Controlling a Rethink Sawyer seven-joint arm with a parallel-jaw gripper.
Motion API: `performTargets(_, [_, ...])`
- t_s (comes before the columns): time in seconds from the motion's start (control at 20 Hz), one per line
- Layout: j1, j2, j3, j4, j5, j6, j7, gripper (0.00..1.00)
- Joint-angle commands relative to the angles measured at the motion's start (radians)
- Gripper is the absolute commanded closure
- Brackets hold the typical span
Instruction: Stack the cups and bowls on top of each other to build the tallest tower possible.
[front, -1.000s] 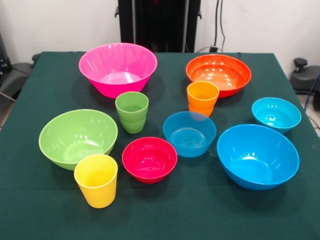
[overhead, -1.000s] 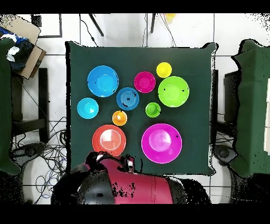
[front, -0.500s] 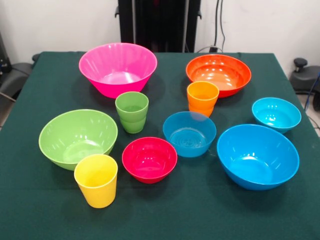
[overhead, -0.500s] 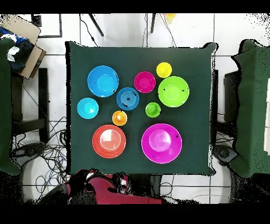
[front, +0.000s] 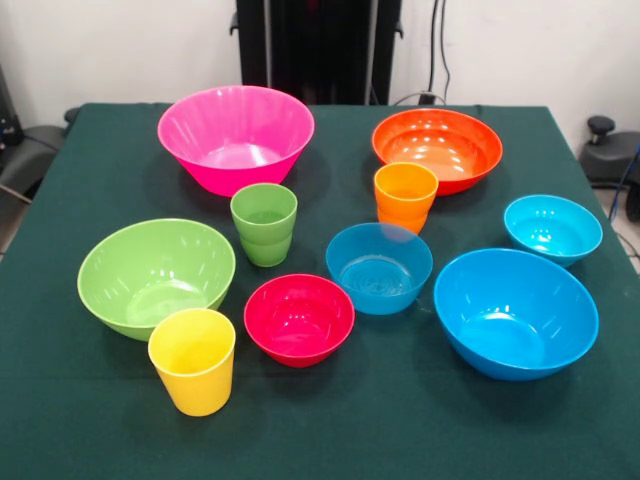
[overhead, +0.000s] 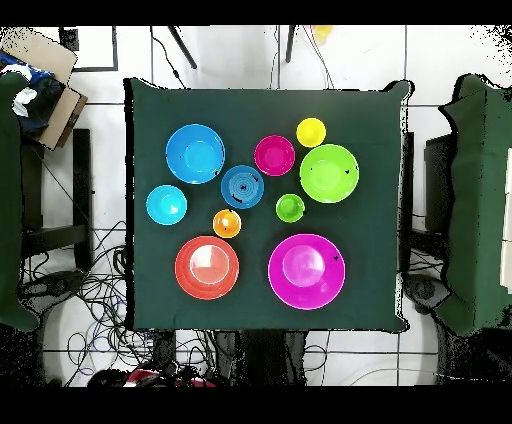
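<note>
Plastic cups & bowls all sit apart on table; nothing stacked yet. Hand holds none of them, but it's out of sight, so we can't tell whether it's open.

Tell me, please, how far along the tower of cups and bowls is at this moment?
Nothing is stacked yet. The glossy pink plastic bowl, orange plastic bowl and tapered yellow plastic cup each stand apart on the green tablecloth, as do the rest. None of them is in hand, though the gripper is out of sight, so we can't tell whether it's open; the whole tower remains to be built.
</note>
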Motion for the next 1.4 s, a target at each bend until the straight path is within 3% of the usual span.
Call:
performTargets(0.05, [0.030,-0.021,-0.045,0.068,-0.002,-0.062,-0.127,0.00])
performTargets(0.35, [0.042,0.047,-0.045,0.135,0.011,-0.230,-0.131,0.00])
performTargets(1.4, [-0.007,0.320,0.025,0.208,0.008,-0.628,-0.140,0.00])
